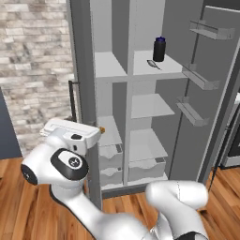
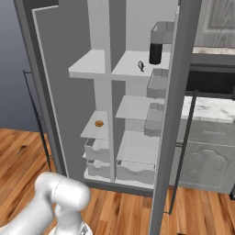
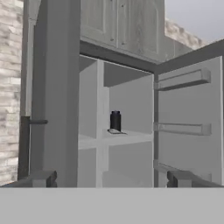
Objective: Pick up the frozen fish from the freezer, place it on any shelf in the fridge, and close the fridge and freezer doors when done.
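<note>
Already the frozen fish (image 1: 153, 64) lies on a fridge shelf (image 1: 165, 70), near its front edge beside the bottle (image 1: 160, 49) — gripper (image 3: 111, 178) spread wide, empty; closing both doors comes next.

wall: pale brick (image 1: 33, 70) | floor: wood planks (image 2: 23, 151) | marble counter (image 2: 209, 110)

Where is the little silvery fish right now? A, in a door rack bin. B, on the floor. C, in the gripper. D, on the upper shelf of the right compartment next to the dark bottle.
D: the frozen fish lies on the fridge's upper shelf, just beside the dark bottle.
</note>
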### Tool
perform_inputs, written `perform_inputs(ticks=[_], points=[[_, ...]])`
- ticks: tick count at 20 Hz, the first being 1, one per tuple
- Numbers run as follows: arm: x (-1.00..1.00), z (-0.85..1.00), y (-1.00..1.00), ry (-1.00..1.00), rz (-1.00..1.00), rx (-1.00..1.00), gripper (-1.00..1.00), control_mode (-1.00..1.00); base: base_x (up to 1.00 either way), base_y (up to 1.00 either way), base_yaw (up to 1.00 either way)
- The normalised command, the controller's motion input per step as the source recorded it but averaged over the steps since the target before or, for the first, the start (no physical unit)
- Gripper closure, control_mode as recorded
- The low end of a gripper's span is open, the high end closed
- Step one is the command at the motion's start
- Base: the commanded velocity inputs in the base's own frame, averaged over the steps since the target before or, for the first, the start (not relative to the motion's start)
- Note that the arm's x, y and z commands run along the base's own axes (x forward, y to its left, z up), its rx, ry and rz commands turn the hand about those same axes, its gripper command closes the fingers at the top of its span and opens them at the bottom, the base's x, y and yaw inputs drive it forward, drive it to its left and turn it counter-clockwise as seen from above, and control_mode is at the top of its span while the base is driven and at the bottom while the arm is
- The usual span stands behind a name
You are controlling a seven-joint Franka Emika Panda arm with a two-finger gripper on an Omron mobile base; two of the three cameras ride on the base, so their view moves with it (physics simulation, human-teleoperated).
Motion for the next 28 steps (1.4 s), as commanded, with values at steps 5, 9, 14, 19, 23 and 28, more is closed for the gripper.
perform_inputs(ticks=[5,9,14,19,23,28], points=[[0.55,-0.49,0.14,0.05,-0.15,0.02,-1.0,-1.0,0.0,0.0,0.0],[0.8,-0.18,0.44,0.0,-0.18,0.0,-1.0,-1.0,0.0,0.0,0.0],[0.73,-0.07,0.5,0.0,-0.18,0.0,-1.0,-1.0,0.0,0.0,0.0],[0.62,-0.16,0.43,0.01,-0.15,0.0,-1.0,-1.0,0.0,0.0,0.0],[0.56,-0.19,0.3,0.01,-0.11,-0.01,-1.0,-1.0,0.0,0.0,0.0],[0.59,-0.19,0.21,0.01,-0.1,-0.04,-1.0,-1.0,0.0,0.0,0.0]])
